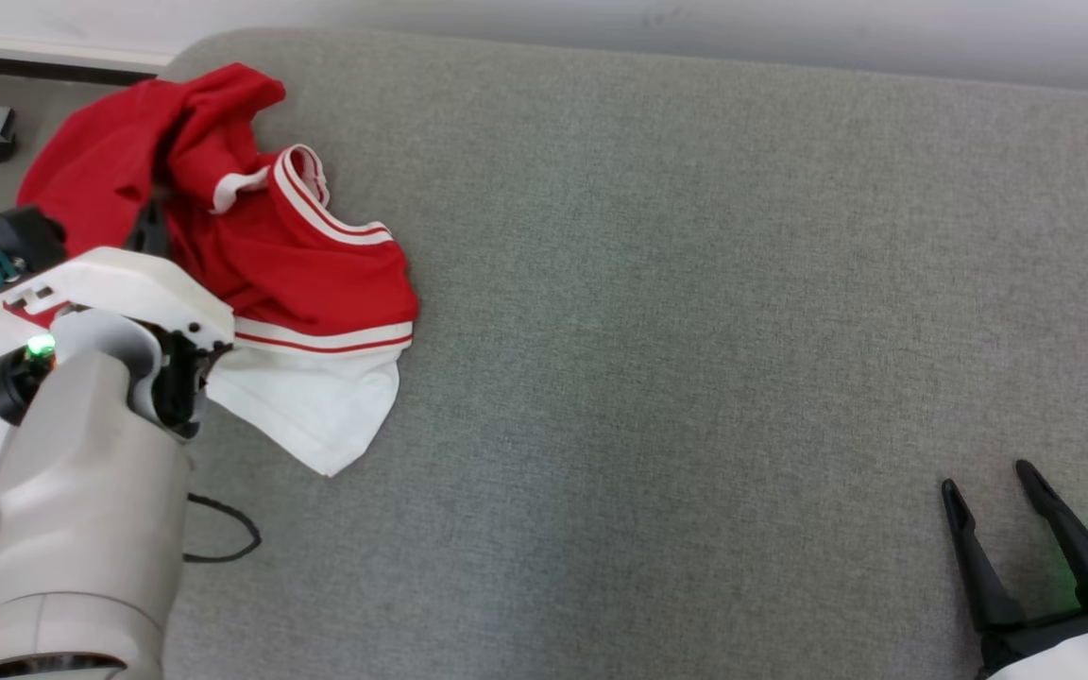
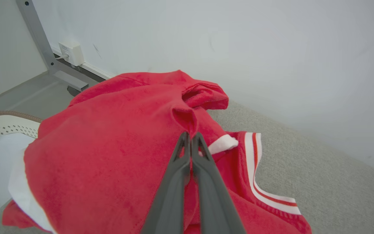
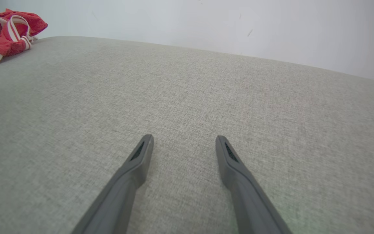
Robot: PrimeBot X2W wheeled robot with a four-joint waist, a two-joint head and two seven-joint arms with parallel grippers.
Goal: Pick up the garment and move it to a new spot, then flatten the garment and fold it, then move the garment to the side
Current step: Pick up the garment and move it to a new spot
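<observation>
Two long dark fingers of the left gripper [image 2: 190, 136] are pressing together on a raised fold of the garment [image 2: 109, 156], and the red cloth is puckering up just beyond their tips in the left wrist view. This garment, a red top with red-and-white striped trim and a white lower part, is lying crumpled at the far left corner of the grey cushion [image 1: 695, 331] in the head view. Its red bulk is reaching the cushion's left edge and its white part is pointing back toward the robot. A pale left forearm [image 1: 81, 491] is reaching in over the garment's near left side and covering part of it, with a green light glowing at the wrist. Beside that forearm a thin black cable [image 1: 228, 534] is looping onto the cushion. At the lower right of the head view the right gripper [image 1: 986, 477] is sitting well apart from the garment. The right wrist view is showing its fingers [image 3: 135, 169] standing wide apart over bare grey fabric, though whether they are touching it cannot be told. Behind the cushion a white wall [image 2: 239, 48] is rising, and in the left wrist view a grey metal post [image 2: 41, 42] and a white wall box [image 2: 71, 53] are standing near the floor.
</observation>
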